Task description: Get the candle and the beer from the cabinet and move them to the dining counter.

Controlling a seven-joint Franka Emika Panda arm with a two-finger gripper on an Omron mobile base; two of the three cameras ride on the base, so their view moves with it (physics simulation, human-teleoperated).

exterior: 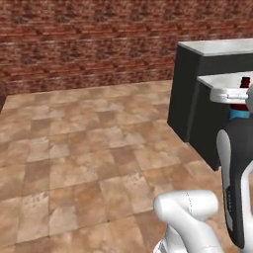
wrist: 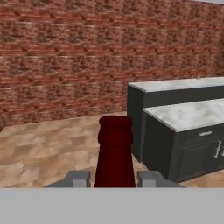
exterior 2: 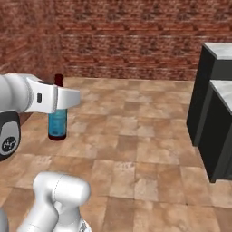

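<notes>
My gripper [wrist: 113, 178] is shut on the beer [wrist: 115, 148], whose dark red neck rises upright between the two fingertips in the hand view. From the right base view the beer [exterior 2: 57, 121] hangs upright above the tiled floor. Its blue label shows below the white hand, and the gripper [exterior 2: 60, 100] clamps it just under the neck. In the left base view the beer [exterior: 239, 114] peeks out at the right edge, mostly hidden behind my arm. The candle and the cabinet are out of view. I cannot tell whether the marble tops ahead belong to the dining counter.
Two dark units with marble tops stand ahead to the right: a taller one [exterior: 212, 47] behind and a lower one [wrist: 188, 114] with silver drawer pulls. A red brick wall [exterior: 89, 44] closes the far side. Open tiled floor [exterior: 84, 158] spreads to the left.
</notes>
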